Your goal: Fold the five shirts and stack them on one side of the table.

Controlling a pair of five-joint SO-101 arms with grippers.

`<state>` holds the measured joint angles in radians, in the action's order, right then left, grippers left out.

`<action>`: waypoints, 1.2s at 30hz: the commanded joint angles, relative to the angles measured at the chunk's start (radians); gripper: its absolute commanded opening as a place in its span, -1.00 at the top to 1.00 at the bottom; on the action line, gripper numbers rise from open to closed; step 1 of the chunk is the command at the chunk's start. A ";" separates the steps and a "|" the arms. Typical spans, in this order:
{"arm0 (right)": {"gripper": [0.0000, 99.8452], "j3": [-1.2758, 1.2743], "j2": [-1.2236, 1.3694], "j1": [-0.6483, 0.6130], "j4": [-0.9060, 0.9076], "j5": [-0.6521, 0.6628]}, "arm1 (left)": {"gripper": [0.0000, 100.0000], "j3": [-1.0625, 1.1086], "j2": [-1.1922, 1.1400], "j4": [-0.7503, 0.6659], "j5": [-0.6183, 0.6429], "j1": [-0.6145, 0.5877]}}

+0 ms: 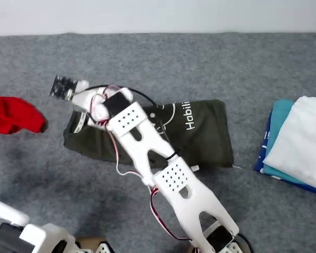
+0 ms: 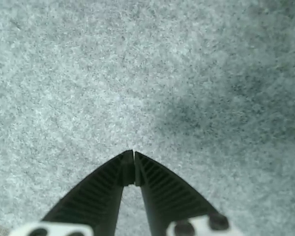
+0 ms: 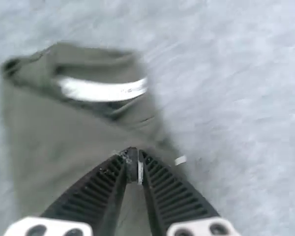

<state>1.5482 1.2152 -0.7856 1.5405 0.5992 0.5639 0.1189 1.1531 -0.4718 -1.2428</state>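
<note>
A dark olive shirt [image 1: 200, 137] with white print lies folded into a band across the middle of the grey table. My right arm [image 1: 147, 153] stretches over it to its collar end. There my right gripper [image 3: 134, 165] is shut, tips low over the olive cloth [image 3: 54, 142] just short of the white collar label [image 3: 101, 90]; I see no fold pinched between them. A crumpled red shirt [image 1: 13, 115] lies at the far left. At the right edge a folded white shirt [image 1: 300, 142] tops a teal one [image 1: 279, 118] and a blue one [image 1: 263, 153]. My left gripper [image 2: 133, 164] is shut over bare carpet.
The left arm's base [image 1: 21, 232] sits at the near left corner. Grey carpet [image 1: 163, 63] covers the whole table, with open room behind the olive shirt and between it and the stack.
</note>
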 commanded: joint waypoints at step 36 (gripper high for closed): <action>0.72 -0.968 -0.866 0.567 0.255 -0.563 | 0.99 -0.426 0.245 0.597 -0.021 0.044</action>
<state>0.6199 0.4388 -0.2562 1.7538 0.0560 0.1634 0.2263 1.7238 -0.5025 -1.2275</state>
